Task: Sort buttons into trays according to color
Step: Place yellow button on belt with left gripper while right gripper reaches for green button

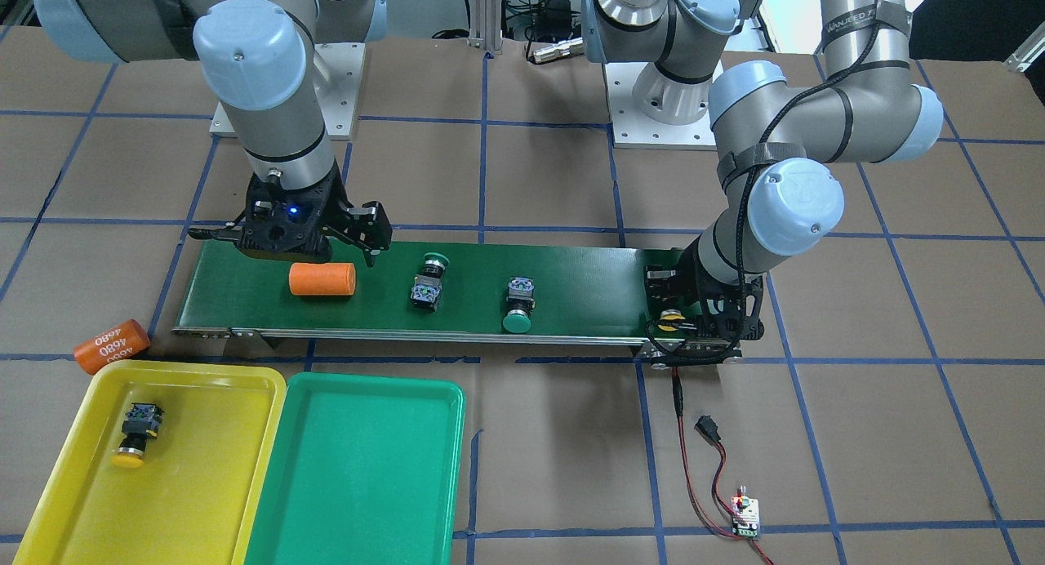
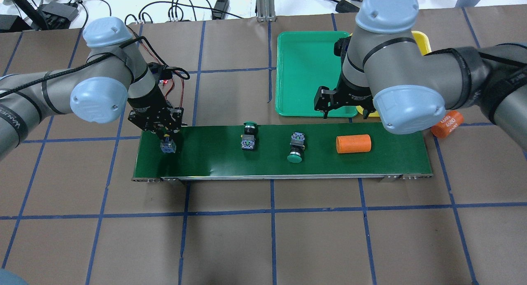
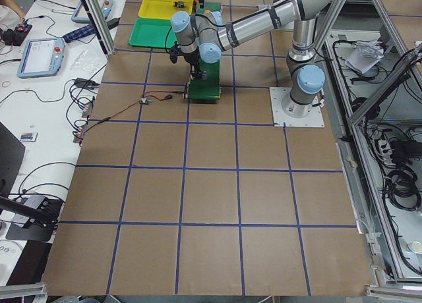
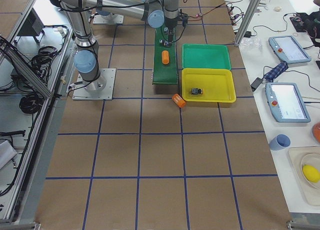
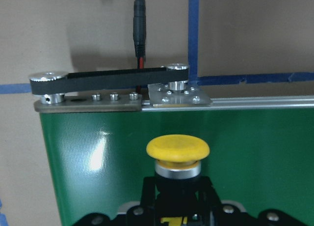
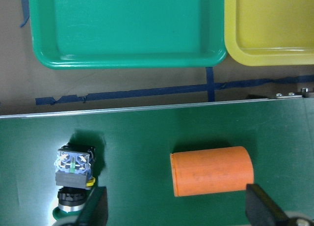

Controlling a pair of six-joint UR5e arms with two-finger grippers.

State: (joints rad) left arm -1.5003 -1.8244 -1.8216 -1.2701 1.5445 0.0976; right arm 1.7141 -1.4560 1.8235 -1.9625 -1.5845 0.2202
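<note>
Left fingers grasp a yellow button near the conveyor belt end edge. Right fingers are released and spread beside the orange cylinder, with the green tray at 11 o'clock.

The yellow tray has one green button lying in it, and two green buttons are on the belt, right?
Not quite. The button lying in the yellow tray has a yellow cap, not a green one, as the exterior front-facing view shows. The two green buttons do lie on the belt.
</note>
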